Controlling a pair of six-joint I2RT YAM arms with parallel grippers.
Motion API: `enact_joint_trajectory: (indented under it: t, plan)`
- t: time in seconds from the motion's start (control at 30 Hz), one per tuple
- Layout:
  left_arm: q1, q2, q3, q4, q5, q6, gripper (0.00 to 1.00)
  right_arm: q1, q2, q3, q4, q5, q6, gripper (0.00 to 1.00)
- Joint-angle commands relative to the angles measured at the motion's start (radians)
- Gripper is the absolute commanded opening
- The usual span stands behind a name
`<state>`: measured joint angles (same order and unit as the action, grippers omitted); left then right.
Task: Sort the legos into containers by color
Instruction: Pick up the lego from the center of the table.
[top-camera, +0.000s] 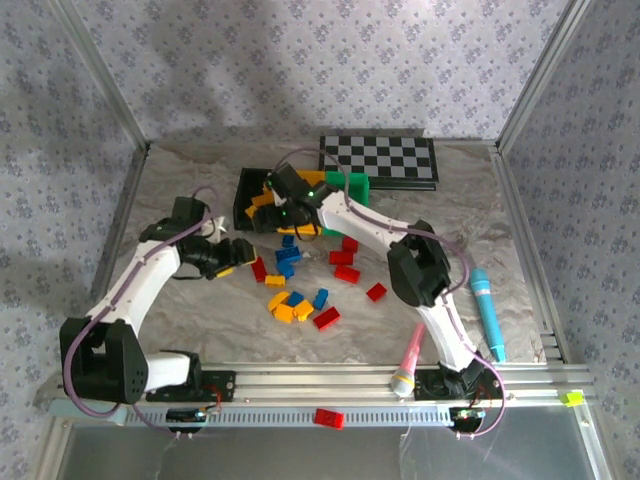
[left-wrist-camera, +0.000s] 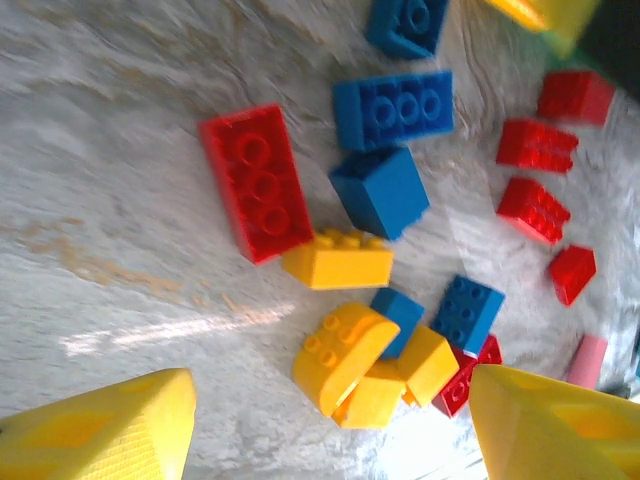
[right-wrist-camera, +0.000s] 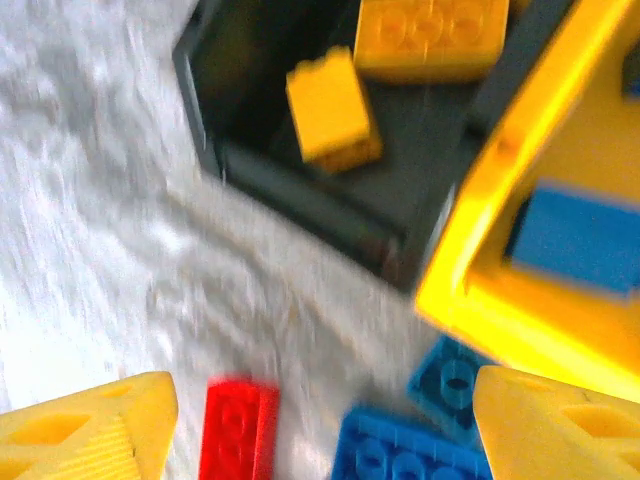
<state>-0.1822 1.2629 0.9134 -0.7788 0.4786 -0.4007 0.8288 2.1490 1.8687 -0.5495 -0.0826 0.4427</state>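
I'm seeing red, yellow and blue legos (left-wrist-camera: 258, 182) lying loose beside the black bin (right-wrist-camera: 290, 190); left gripper (left-wrist-camera: 325, 410) and right gripper (right-wrist-camera: 320, 420) are hovering near it, jaws spread, empty.

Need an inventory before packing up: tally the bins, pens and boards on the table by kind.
Bins: 3 (black bin, yellow bin, green bin)
Pens: 2 (pink pen, teal pen)
Boards: 1 (checkerboard)
Total: 6
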Motion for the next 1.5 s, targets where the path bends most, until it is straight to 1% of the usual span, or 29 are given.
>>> enact_joint_trajectory:
  t: [0.0,0.1,0.23,0.4,0.5,0.53,0.67,0.97,1.13,1.23,1.33,1.4,1.47]
  plan:
    - [-0.082,-0.009,-0.037,0.019,-0.025,-0.054,0.72,0.022,-0.158,-0.204,0.061,0.081,0.009,0.80]
    - [-0.163,0.024,-0.067,0.055,-0.067,-0.087,0.71,0.038,-0.279,-0.389,0.097,0.144,0.055,0.79]
    - [-0.211,0.094,-0.060,0.091,-0.076,-0.111,0.68,0.049,-0.385,-0.536,0.090,0.213,0.090,0.79]
    - [-0.255,0.162,-0.016,0.095,-0.116,-0.116,0.68,0.061,-0.473,-0.643,0.087,0.281,0.122,0.79]
    - [-0.277,0.225,0.020,0.094,-0.138,-0.097,0.68,0.064,-0.502,-0.668,0.076,0.309,0.133,0.79]
    - [-0.286,0.246,0.036,0.082,-0.154,-0.092,0.68,0.065,-0.511,-0.703,0.073,0.318,0.138,0.79]
    - [-0.310,0.307,0.081,0.057,-0.191,-0.092,0.69,0.069,-0.544,-0.745,0.089,0.330,0.153,0.79]
    - [-0.355,0.416,0.171,-0.025,-0.340,-0.060,0.70,0.070,-0.568,-0.778,0.092,0.348,0.169,0.80]
    - [-0.385,0.466,0.193,-0.001,-0.340,-0.073,0.69,0.070,-0.573,-0.784,0.095,0.351,0.170,0.80]
    - [-0.404,0.491,0.212,-0.001,-0.350,-0.075,0.66,0.069,-0.577,-0.792,0.096,0.355,0.171,0.80]
    - [-0.408,0.491,0.222,-0.015,-0.351,-0.069,0.54,0.069,-0.581,-0.795,0.092,0.354,0.173,0.80]
    - [-0.408,0.477,0.226,-0.024,-0.352,-0.061,0.51,0.068,-0.584,-0.798,0.091,0.356,0.172,0.80]
    - [-0.409,0.461,0.231,-0.036,-0.362,-0.057,0.51,0.067,-0.586,-0.802,0.093,0.362,0.174,0.80]
